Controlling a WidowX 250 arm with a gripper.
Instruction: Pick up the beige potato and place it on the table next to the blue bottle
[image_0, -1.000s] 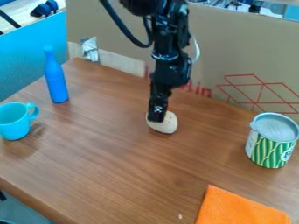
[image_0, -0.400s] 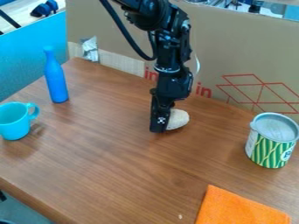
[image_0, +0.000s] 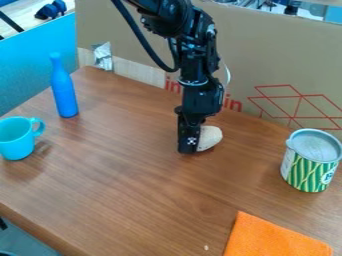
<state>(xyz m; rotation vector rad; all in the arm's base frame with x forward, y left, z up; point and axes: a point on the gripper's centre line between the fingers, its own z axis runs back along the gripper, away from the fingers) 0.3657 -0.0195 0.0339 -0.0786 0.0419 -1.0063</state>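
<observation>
Taking the end effector (image_0: 188, 150) as the centre of a clock face seen from the camera, a pale, rounded lump (image_0: 211, 138) sits right beside it at 3 o'clock on the brown wood-grain bench (image_0: 127, 185). The end effector points down at the bench, partly covering the lump's near side; whether it is open or closed, or grips the lump, I cannot tell. A small black-and-white patterned marker (image_0: 192, 141) is fixed low on its side.

At 3 o'clock, well apart, stands a can (image_0: 309, 172) with a grey lid, its green-striped wrapper bearing pale label patches, one with dark print. An orange cloth (image_0: 277, 239) lies at 5 o'clock, and a tiny pale speck (image_0: 206, 247) at 6. A turquoise mug (image_0: 17, 142) stands at 9 o'clock, its handle toward 3, and an upright blue bottle (image_0: 65, 95) at 10.

Behind the bench, a cardboard panel (image_0: 267, 60) runs from 11 to 2 o'clock. It carries red lettering, partly hidden by the arm (image_0: 197, 65), and a red line drawing of crossing angular shapes at 2. Silver tape (image_0: 102, 56) shows at 11, near a blue board (image_0: 27, 70).
</observation>
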